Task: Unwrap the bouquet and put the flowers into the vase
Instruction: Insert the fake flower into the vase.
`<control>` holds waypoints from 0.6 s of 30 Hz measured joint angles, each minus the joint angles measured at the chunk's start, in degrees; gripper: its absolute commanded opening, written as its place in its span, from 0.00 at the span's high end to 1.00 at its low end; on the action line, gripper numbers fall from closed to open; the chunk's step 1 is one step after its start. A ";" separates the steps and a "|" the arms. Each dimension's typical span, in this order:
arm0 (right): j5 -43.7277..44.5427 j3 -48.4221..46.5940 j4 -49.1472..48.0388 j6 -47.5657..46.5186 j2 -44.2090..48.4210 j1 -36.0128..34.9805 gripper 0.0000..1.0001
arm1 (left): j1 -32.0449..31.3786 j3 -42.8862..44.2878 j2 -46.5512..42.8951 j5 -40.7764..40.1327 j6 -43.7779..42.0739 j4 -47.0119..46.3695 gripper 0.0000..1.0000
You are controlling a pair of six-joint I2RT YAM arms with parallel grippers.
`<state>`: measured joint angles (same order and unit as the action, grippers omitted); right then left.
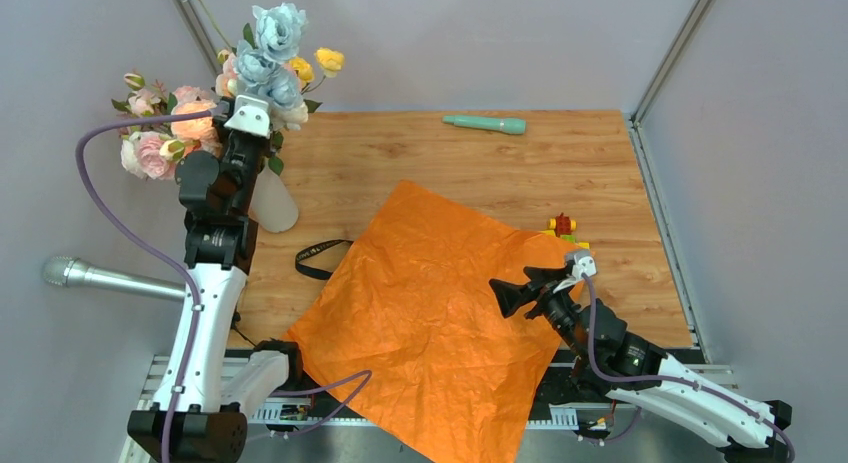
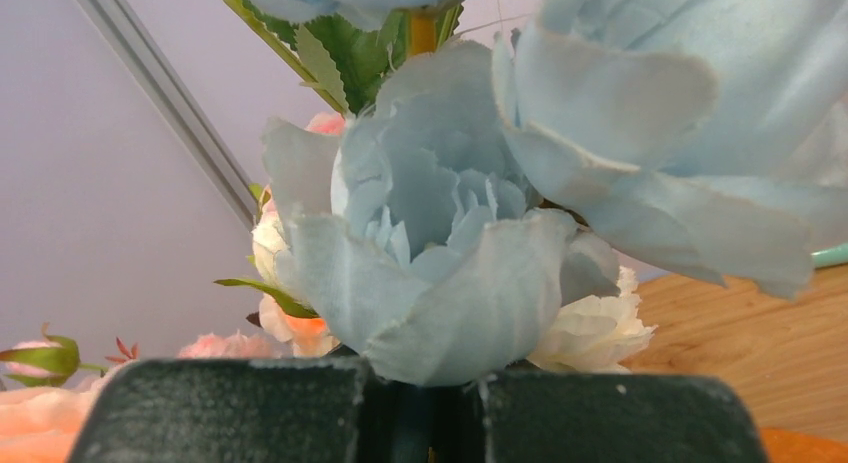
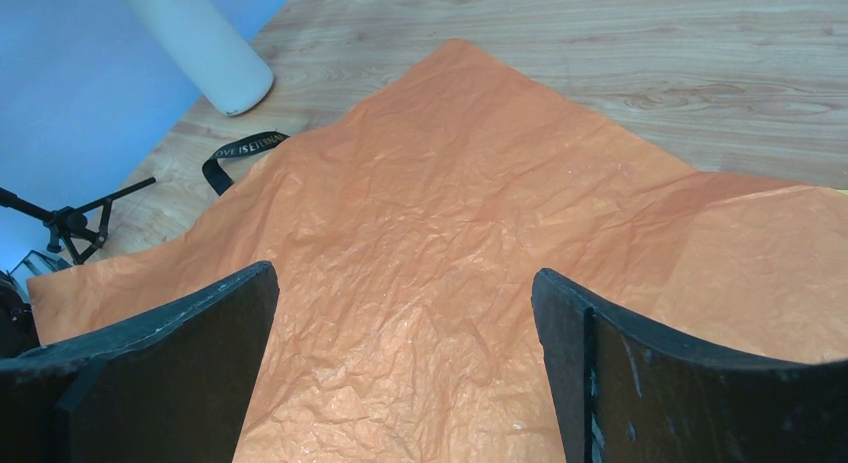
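Left pincer (image 2: pixel 425 420) clamps the flowers (image 1: pixel 272 78) over the vase (image 1: pixel 277 205); right pincer (image 1: pixel 522 286) gapes empty.

The left arm (image 1: pixel 212 303) stretches far forward, the left gripper (image 2: pixel 420 418) pinched tight on the flowers (image 2: pixel 440 233). The right arm (image 1: pixel 690 398) lies low, the right gripper (image 1: pixel 513 286) spread wide, holding nothing

"…OVE IS ETERNA…" on black strap (image 3: pixel 245 148)
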<state>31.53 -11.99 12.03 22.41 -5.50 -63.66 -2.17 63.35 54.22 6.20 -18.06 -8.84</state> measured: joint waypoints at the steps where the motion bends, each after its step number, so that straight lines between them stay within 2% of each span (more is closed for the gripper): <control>1: 0.00 0.00 0.22 0.00 0.04 0.00 0.00 | 0.28 -0.55 -0.13 0.00 0.26 -0.39 1.00; 18: 0.07 0.00 1.99 0.02 1.20 0.00 0.00 | 1.20 -9.29 -4.57 0.20 3.80 -4.79 1.00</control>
<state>31.59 -11.99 14.02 22.44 -4.29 -63.66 -0.97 54.06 49.65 6.39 -14.26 -13.63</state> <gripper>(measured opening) 0.998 0.043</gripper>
